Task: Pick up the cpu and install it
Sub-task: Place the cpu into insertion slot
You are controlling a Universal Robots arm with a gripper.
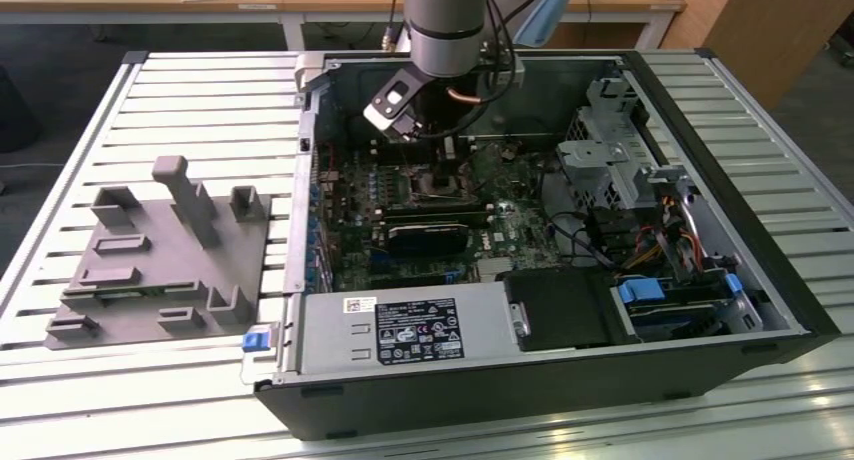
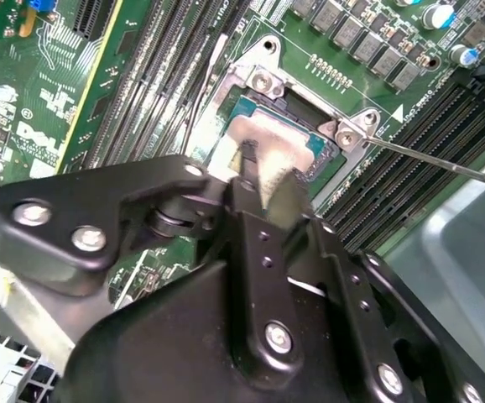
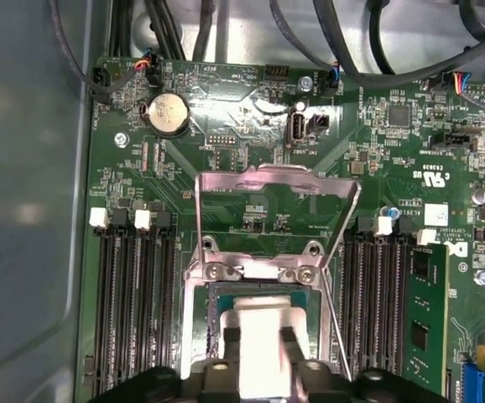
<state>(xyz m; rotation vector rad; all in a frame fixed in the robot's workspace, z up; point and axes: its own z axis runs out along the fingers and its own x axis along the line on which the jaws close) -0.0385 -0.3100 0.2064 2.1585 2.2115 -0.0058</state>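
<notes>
Pincer (image 2: pixel 263 176) sits over cpu (image 2: pixel 280 138) within socket frame (image 2: pixel 263 80) edges; cannot tell if gripping.

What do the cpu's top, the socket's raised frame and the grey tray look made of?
The cpu top is dull, pale silvery-grey, likely metal. The raised frame is bright bare metal; it glints. The grey tray looks matt and uniform, probably moulded plastic.

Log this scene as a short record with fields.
setting: open computer case on a slatted table
gripper: low over the socket on the motherboard
cpu: silvery top, within the socket frame, directly under the gripper; seating cannot be told
load plate: swung open
grey tray: on the table, at the exterior view's left of the case
</notes>
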